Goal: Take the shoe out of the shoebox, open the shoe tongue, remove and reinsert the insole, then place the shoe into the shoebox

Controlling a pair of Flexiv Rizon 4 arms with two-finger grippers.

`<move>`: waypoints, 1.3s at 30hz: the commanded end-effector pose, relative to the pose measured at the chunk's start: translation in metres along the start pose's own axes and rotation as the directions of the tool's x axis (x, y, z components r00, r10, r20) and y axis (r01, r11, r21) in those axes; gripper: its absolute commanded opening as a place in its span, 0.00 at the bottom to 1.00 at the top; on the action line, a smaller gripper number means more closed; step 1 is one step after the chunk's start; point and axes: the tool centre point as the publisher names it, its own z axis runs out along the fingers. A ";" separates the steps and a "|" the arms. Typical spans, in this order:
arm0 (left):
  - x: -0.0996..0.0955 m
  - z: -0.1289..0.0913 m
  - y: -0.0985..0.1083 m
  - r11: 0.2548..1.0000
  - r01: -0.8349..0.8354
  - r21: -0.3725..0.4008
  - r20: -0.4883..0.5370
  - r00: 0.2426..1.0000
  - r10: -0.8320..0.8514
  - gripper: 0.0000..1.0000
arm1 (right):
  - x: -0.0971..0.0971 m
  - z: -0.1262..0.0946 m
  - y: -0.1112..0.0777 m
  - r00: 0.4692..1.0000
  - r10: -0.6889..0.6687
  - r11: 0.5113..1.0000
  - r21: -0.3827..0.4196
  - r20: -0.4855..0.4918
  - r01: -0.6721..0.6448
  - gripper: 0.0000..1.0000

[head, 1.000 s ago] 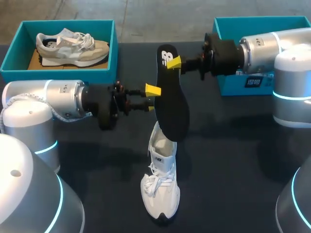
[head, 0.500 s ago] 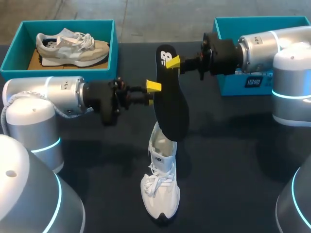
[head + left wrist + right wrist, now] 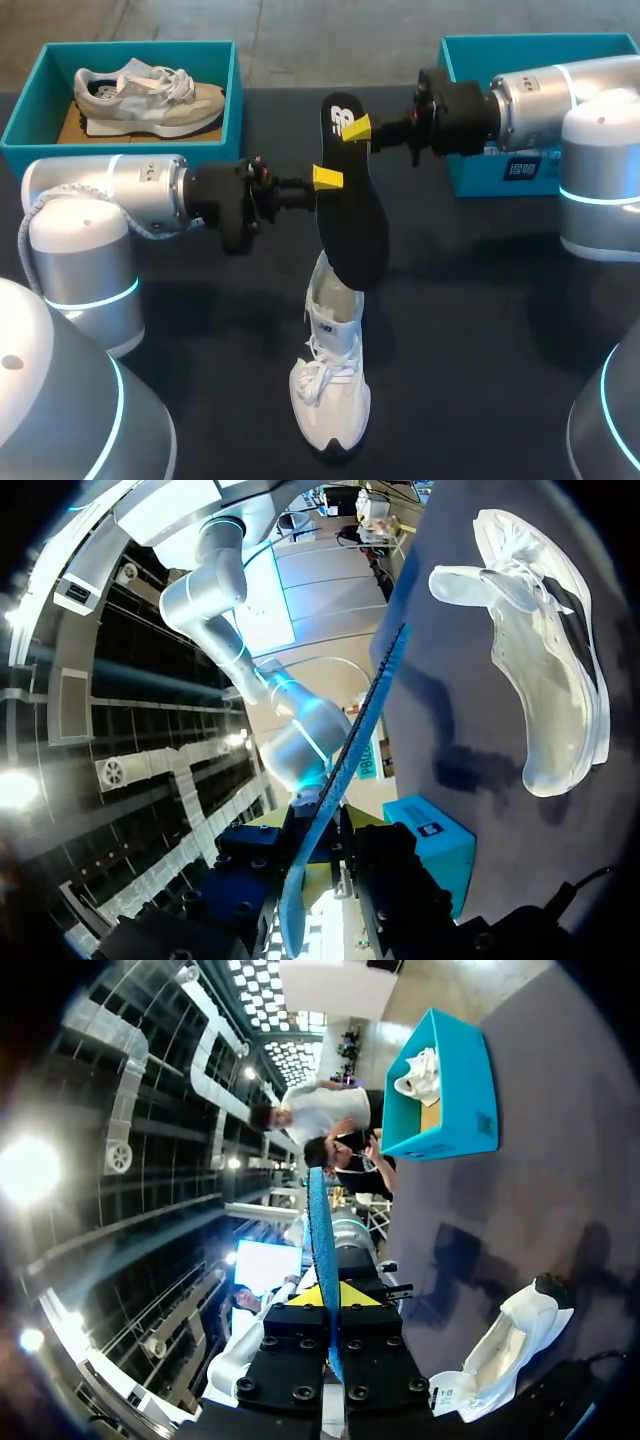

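A dark table is seen under both arms. At its far left a teal shoebox is occupied by a beige shoe, which is not being handled. Next, the left gripper is held at the near edge of the black insole. In its wrist view the insole is seen edge-on between the jaws, which are spread, with a gap beside it. The insole is held upright in the air, its lower end just above the white shoe, which lies on the table with its tongue pulled up. The shoe is thus judged taken out and the insole removed; reinsertion and boxing are left. Further right, the right gripper is pinched on the insole's upper end. Behind that arm a second shoebox stands, its inside mostly hidden.
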 end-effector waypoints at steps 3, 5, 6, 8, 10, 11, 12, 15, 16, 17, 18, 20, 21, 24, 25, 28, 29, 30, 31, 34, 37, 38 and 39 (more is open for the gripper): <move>0.002 0.007 0.001 1.000 -0.004 0.005 -0.001 1.000 0.004 0.33 | 0.000 0.001 0.000 1.000 0.005 1.000 -0.002 0.003 -0.005 0.00; 0.003 0.009 0.001 1.000 -0.006 0.007 -0.002 1.000 0.006 0.33 | 0.000 0.002 0.000 1.000 0.007 1.000 -0.002 0.003 -0.007 0.00; 0.003 0.009 0.001 1.000 -0.006 0.008 -0.001 1.000 0.006 0.31 | 0.000 0.002 0.000 1.000 0.008 1.000 -0.002 0.003 -0.008 0.00; 0.003 0.009 0.001 1.000 -0.007 0.008 -0.001 1.000 0.007 0.09 | 0.000 0.002 -0.001 1.000 0.010 1.000 -0.002 0.003 -0.010 0.00; 0.003 0.009 0.001 1.000 -0.007 0.008 0.001 1.000 0.007 0.00 | 0.000 0.002 -0.001 1.000 0.011 1.000 -0.003 0.003 -0.011 0.00; 0.003 0.009 0.001 1.000 -0.007 0.007 0.001 1.000 0.007 0.00 | 0.000 0.002 -0.001 1.000 0.012 1.000 -0.003 0.002 -0.012 0.00; 0.003 0.009 0.001 1.000 -0.007 0.007 0.001 1.000 0.007 0.00 | 0.000 0.002 -0.001 1.000 0.012 1.000 -0.005 -0.003 -0.012 0.00; 0.003 0.010 0.001 1.000 -0.007 0.007 0.001 1.000 0.007 0.00 | 0.000 0.002 -0.002 1.000 0.010 1.000 -0.012 -0.007 -0.010 0.19; 0.003 0.010 0.001 1.000 -0.007 0.006 0.001 1.000 0.007 0.00 | 0.000 0.002 -0.002 1.000 0.009 1.000 -0.017 -0.009 -0.009 0.39; 0.003 0.010 0.001 1.000 -0.007 0.006 0.001 1.000 0.007 0.00 | 0.000 0.002 -0.003 1.000 0.008 1.000 -0.019 -0.009 -0.008 1.00; 0.003 0.010 0.001 1.000 -0.009 0.006 0.001 1.000 0.009 0.00 | 0.000 0.002 -0.003 1.000 0.005 1.000 -0.026 -0.010 -0.005 1.00; 0.002 0.010 0.001 1.000 -0.014 0.004 0.001 1.000 0.014 0.00 | 0.001 0.000 -0.005 1.000 -0.002 0.999 -0.034 -0.015 0.001 1.00; 0.001 0.009 0.001 1.000 -0.017 0.003 0.000 1.000 0.017 0.00 | 0.001 0.000 -0.005 1.000 -0.003 0.999 -0.034 -0.015 0.002 1.00; -0.001 0.006 0.000 1.000 -0.028 -0.004 -0.006 1.000 0.028 0.00 | 0.003 -0.004 -0.008 1.000 -0.009 0.999 -0.047 -0.015 0.009 1.00; -0.002 0.003 0.000 0.999 -0.031 -0.007 -0.009 0.999 0.031 0.00 | 0.003 -0.006 -0.009 1.000 -0.014 0.998 -0.054 -0.011 0.013 1.00; -0.003 -0.005 0.000 0.999 -0.036 -0.021 -0.027 0.999 0.036 0.00 | 0.003 -0.013 -0.014 1.000 -0.018 0.997 -0.074 -0.011 0.017 1.00; -0.003 -0.008 0.000 0.999 -0.036 -0.024 -0.032 0.999 0.035 0.00 | 0.002 -0.015 -0.016 1.000 -0.017 0.997 -0.081 -0.015 0.016 1.00; -0.003 -0.011 0.000 0.999 -0.031 -0.028 -0.037 0.999 0.030 0.00 | 0.001 -0.017 -0.018 1.000 -0.017 0.996 -0.083 -0.016 0.015 1.00; -0.003 -0.013 0.000 0.999 -0.019 -0.030 -0.039 0.999 0.018 0.00 | 0.001 -0.017 -0.018 1.000 -0.017 0.996 -0.086 -0.015 0.016 1.00; -0.002 -0.022 -0.002 0.997 0.067 -0.024 -0.021 0.998 -0.067 0.00 | 0.001 -0.020 -0.024 1.000 -0.023 0.995 -0.095 -0.021 0.020 1.00; 0.002 -0.032 -0.003 0.982 0.186 -0.022 -0.039 0.982 -0.187 0.00 | 0.000 -0.023 -0.031 0.999 -0.039 0.994 -0.103 -0.024 0.036 1.00; 0.002 -0.034 -0.003 0.975 0.222 -0.019 -0.042 0.974 -0.222 0.00 | 0.000 -0.024 -0.033 0.998 -0.054 0.993 -0.104 -0.025 0.051 1.00; 0.000 -0.037 -0.004 0.962 0.272 -0.020 -0.040 0.961 -0.273 0.00 | 0.001 -0.025 -0.035 0.997 -0.063 0.993 -0.103 -0.031 0.060 1.00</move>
